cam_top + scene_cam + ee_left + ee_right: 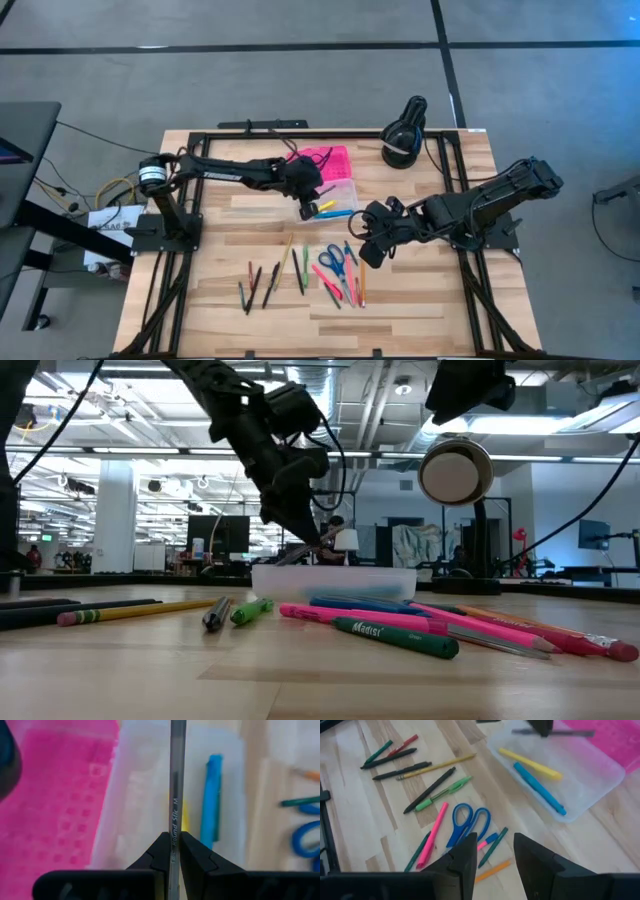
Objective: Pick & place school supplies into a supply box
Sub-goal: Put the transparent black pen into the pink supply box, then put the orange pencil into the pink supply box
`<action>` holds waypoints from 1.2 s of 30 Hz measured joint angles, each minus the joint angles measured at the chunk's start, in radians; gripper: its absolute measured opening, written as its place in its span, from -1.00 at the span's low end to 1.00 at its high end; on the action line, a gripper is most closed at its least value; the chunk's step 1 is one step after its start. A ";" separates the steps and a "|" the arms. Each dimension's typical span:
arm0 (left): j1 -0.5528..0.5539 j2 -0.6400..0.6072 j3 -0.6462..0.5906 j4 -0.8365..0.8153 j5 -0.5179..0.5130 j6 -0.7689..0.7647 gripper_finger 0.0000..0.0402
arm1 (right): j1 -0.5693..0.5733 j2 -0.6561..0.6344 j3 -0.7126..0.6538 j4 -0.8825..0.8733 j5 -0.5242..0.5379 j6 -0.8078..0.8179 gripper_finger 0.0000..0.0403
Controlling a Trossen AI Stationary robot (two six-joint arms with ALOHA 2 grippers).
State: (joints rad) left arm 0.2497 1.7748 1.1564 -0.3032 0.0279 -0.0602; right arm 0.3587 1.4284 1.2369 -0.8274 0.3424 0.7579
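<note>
High view showed the supply box point(335, 185) lying open near the table's far edge, its pink lid point(328, 160) folded back and a yellow pen point(326, 205) and a blue pen point(336, 213) already in the clear base, while the scissors point(334, 261) and the other pens and pencils point(300, 268) lay scattered on the wood nearer the front, and a black lamp point(404, 135) stood at the far right corner. My left gripper point(173, 851) hung over the clear base with its fingers clamped on a thin grey pen point(176, 785). My right gripper point(493, 851) hovered above the scissors with its fingers apart and nothing between them.
</note>
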 joint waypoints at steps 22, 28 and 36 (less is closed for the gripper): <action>-0.008 -0.052 0.068 -0.125 0.195 0.004 -0.31 | 0.121 0.000 -0.043 -0.085 0.024 0.482 -0.40; -0.065 -0.149 0.068 -0.228 0.171 0.017 -0.33 | 0.154 0.000 -0.113 -0.001 0.023 0.711 -0.40; -0.122 -0.270 0.068 -0.294 0.065 0.025 -0.33 | 0.165 0.005 -0.182 0.175 0.043 0.784 -0.41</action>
State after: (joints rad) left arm 0.1278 1.5051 1.2242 -0.5968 0.0927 -0.0352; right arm 0.5236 1.4330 1.0547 -0.6529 0.3852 1.5417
